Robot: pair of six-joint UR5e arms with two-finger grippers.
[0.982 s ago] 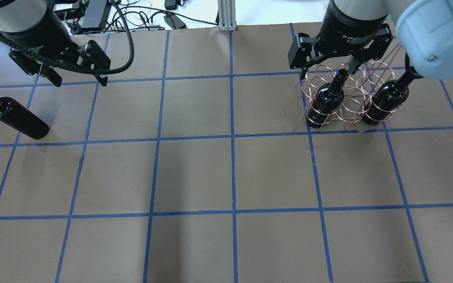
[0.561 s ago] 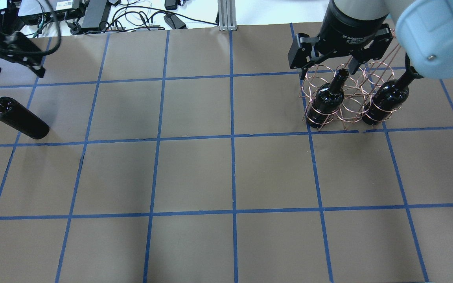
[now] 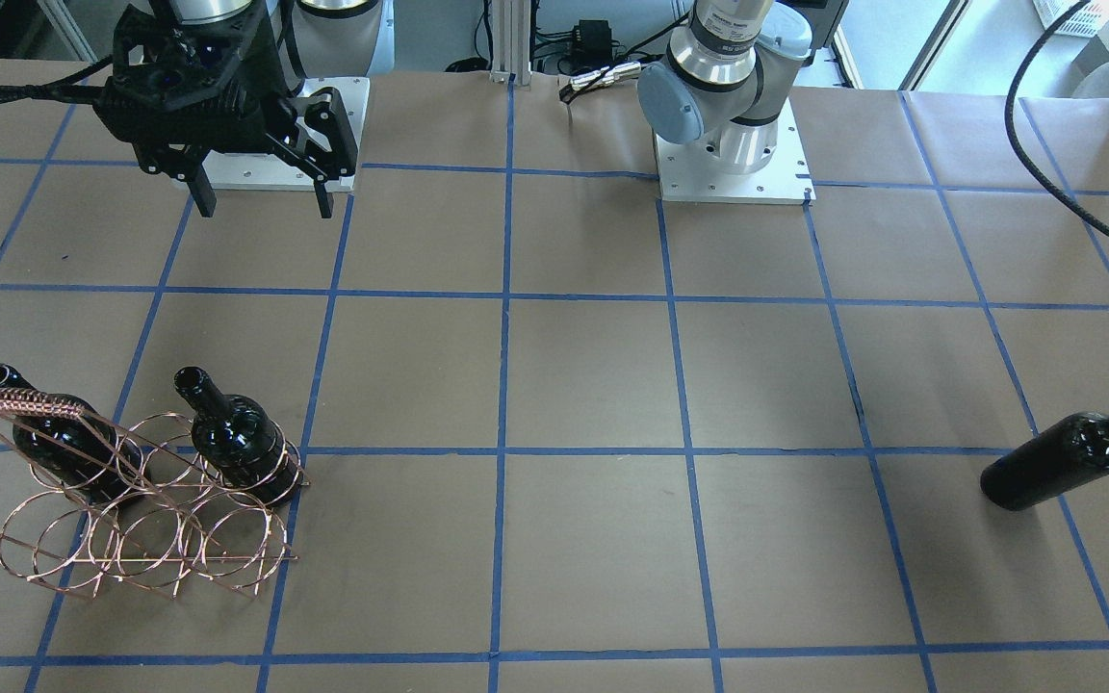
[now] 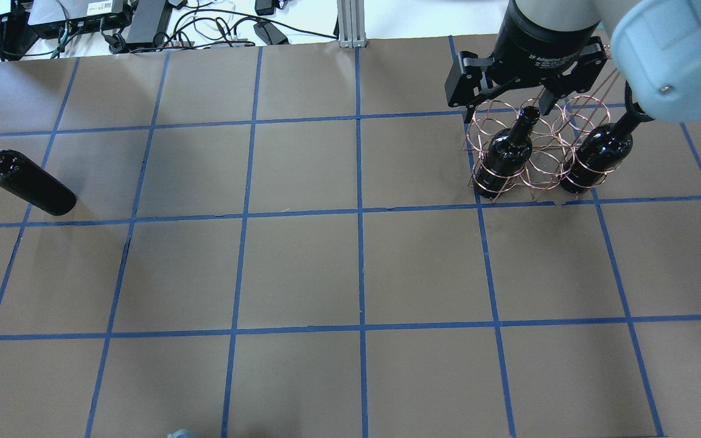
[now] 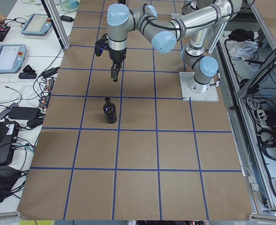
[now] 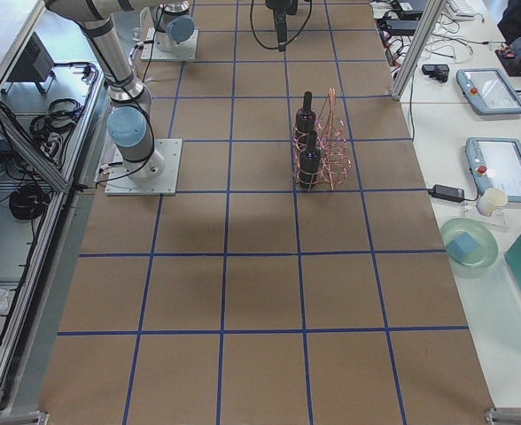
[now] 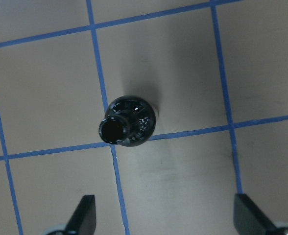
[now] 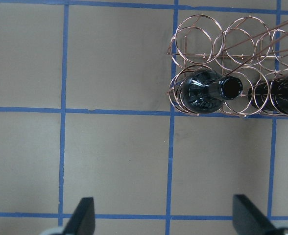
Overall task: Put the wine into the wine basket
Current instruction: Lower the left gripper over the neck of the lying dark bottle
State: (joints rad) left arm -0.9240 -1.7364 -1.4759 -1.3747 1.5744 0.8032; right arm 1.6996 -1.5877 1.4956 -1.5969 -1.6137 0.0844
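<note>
In the front view I see the wine (image 3: 1065, 460) standing alone at far right, the basket (image 3: 145, 500) lower left with two bottles (image 3: 237, 443) in its upper rings, and the right gripper (image 3: 263, 204) spread wide upper left. From the left wrist, my left gripper (image 7: 163, 208) gapes wide, the wine just above centre, clear of both fingers (image 7: 85, 218).

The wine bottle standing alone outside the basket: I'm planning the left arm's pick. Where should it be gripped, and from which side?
Probably the narrow neck, from straight above. The wine bottle stands upright with its mouth up, and the open left gripper hangs above it, not yet centred over it.
</note>
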